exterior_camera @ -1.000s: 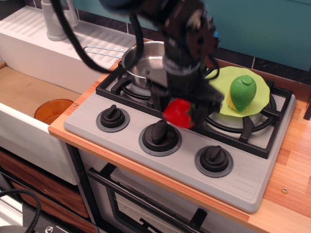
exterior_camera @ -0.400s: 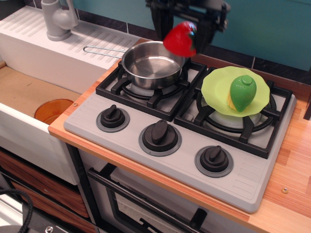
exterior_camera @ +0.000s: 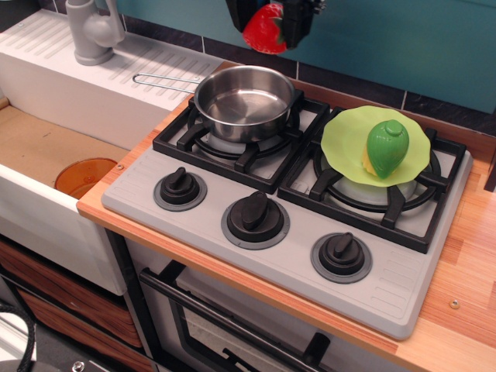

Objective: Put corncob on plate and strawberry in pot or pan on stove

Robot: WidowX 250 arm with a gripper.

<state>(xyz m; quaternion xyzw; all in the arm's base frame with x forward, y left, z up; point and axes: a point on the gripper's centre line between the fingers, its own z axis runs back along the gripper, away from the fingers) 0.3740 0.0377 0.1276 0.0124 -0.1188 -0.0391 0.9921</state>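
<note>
A toy kitchen here; grey stove [exterior_camera: 294,209] with knobs, white sink [exterior_camera: 54,167] and faucet [exterior_camera: 91,29] alongside, oven door [exterior_camera: 232,325] below.

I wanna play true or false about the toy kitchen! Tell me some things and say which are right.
1. The strawberry is inside the pot. False: the gripper holds it up above the pot.
2. The corncob lies on the plate. True.
3. The pot is empty. True.
4. The plate is on the left burner. False: it sits on the right burner of the stove.
5. The stove has three knobs. True.
</note>
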